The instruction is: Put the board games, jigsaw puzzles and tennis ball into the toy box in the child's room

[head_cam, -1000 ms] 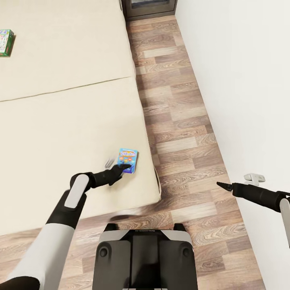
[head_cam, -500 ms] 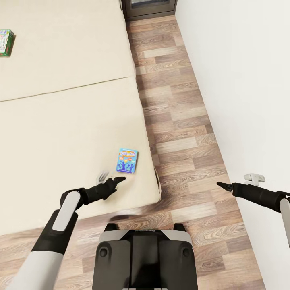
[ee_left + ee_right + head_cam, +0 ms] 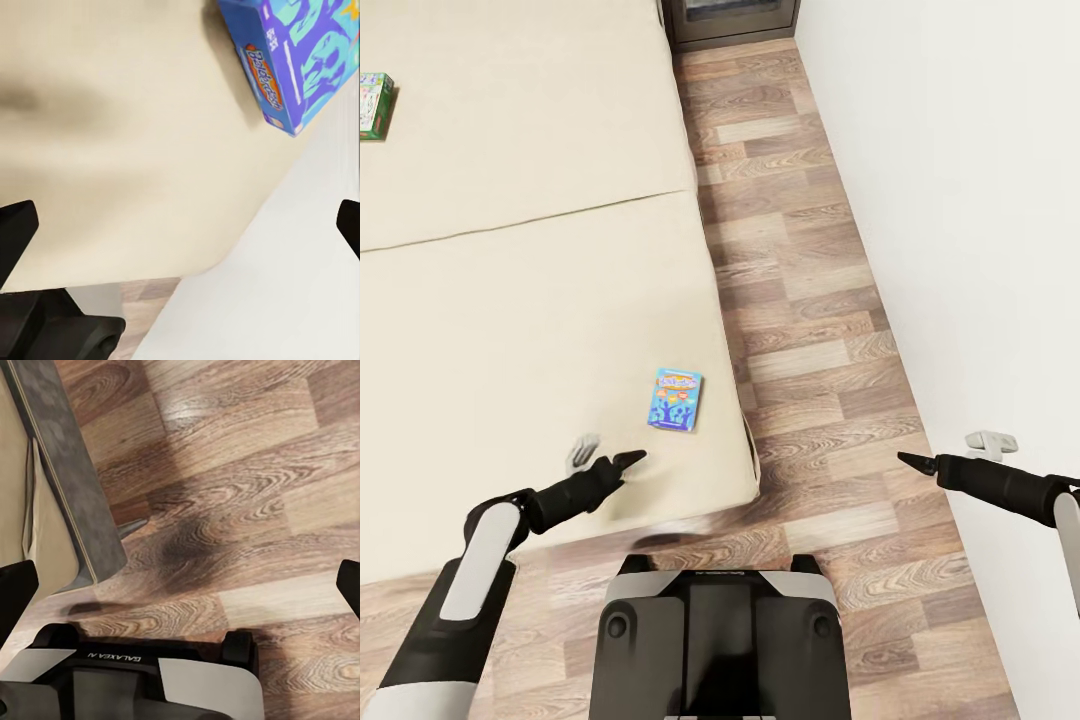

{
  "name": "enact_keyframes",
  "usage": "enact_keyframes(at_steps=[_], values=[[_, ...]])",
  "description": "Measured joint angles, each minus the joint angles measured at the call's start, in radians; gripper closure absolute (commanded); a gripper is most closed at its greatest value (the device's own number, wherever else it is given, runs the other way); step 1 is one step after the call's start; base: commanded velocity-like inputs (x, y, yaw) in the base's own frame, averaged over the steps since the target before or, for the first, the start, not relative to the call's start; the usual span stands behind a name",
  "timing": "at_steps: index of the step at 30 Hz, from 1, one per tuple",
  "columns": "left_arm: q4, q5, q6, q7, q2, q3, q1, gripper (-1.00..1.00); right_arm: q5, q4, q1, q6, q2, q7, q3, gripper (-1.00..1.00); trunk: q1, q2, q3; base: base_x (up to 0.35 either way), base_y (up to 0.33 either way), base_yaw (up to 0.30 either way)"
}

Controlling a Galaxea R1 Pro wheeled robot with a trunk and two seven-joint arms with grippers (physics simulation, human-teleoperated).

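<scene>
Faintly legible, "GALAXEA" marks the robot's base [image 3: 142,679].

A wood-plank floor [image 3: 800,270] is seen running alongside a plain white wall [image 3: 950,200]. A dark cabinet base [image 3: 730,18] is seen at the far end of the floor strip. The plank grain [image 3: 247,495] is resolved closely in the right wrist view.

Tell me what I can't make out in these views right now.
- Green-edged board game, head view: cut off by the picture's left edge.
- Blue board game, left wrist view: its far end runs off the top edge.
- Left tool, head view: blurred.
- Print on both boxes: too small to read.
</scene>
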Motion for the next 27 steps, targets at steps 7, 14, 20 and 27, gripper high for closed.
enact_keyframes(at_steps=[7,14,20,27], values=[[-0.063,0.029,0.002,0.0,0.008,0.027,0.033,-1.0,0.0,0.0,0.0,0.0,0.001,0.0,0.001,-1.0,0.0,0.0,0.0,0.037,0.015,0.0],[-0.095,0.053,0.003,0.003,0.02,0.04,0.049,-1.0,0.0,0.0,0.001,0.0,0.001,0.0,0.002,-1.0,0.0,0.0,0.0,0.147,0.085,0.0],[-0.105,0.06,0.003,0.006,0.029,0.045,0.053,-1.0,0.0,0.0,0.001,0.0,0.001,0.0,0.002,-1.0,0.0,0.0,0.0,0.082,0.049,0.0],[-0.108,0.065,0.003,0.007,0.049,0.065,0.056,-1.0,0.0,0.0,0.001,0.0,0.004,-0.001,0.002,-1.0,0.0,0.0,0.0,0.033,0.02,0.0]])
